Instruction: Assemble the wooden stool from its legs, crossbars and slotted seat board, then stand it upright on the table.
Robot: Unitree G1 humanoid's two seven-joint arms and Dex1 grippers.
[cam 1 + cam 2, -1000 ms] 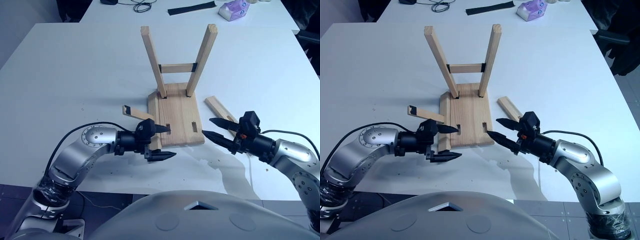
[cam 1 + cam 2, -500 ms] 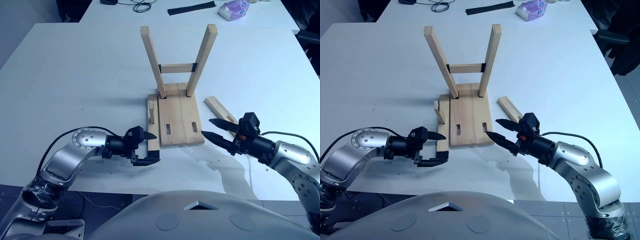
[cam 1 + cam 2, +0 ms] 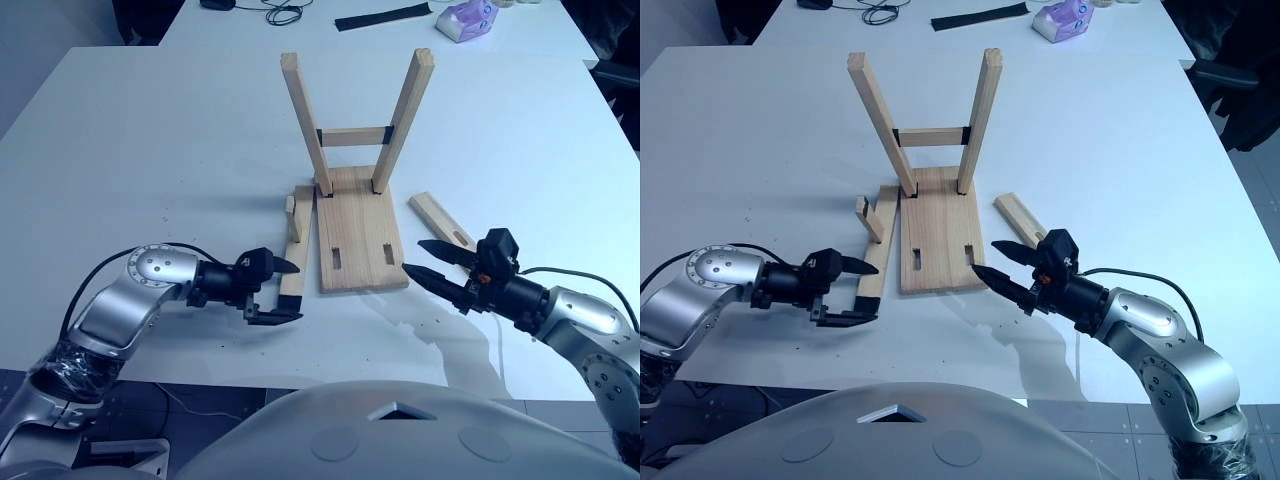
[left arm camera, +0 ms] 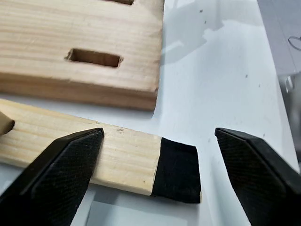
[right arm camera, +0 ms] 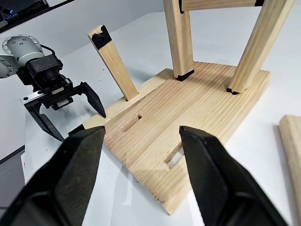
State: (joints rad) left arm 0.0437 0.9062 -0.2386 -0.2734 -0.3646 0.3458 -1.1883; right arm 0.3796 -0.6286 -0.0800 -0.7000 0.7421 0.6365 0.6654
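**Lining up on the loose third leg**

Working over a wide white tabletop [image 3: 150, 130]. Finding the pale wooden slotted seat board [image 3: 360, 225] lying flat near the middle, underside up, already carrying two square pale wooden legs [image 3: 306, 125] slanting upward and a short wooden crossbar [image 3: 352, 136] bridging them. Noting two rectangular slots [image 3: 339, 258] waiting unfilled along the near edge.

Spotting a long loose wooden leg with a black-capped end [image 3: 297, 250] lying just beside the board's left edge, a short stub crossbar [image 5: 113, 61] poking up from its far part. Seeing a flat loose wooden bar [image 3: 440, 222] lying apart on the right.

Holding the left gripper [image 3: 297, 292] low at the leg's black end, jaws apart and straddling it, contact not being clear. Keeping the right gripper [image 3: 413, 254] near the board's near right corner, jaws apart and empty.

Judging the step as grasping the loose leg for the near left slot.

Risking trouble here:
- Pinching only the capped tip, letting the long leg swing or slip while lifting.
- Dragging the stub against the board, shoving it and rocking the two seated legs loose.
- Bumping the board's corner with the right jaws.
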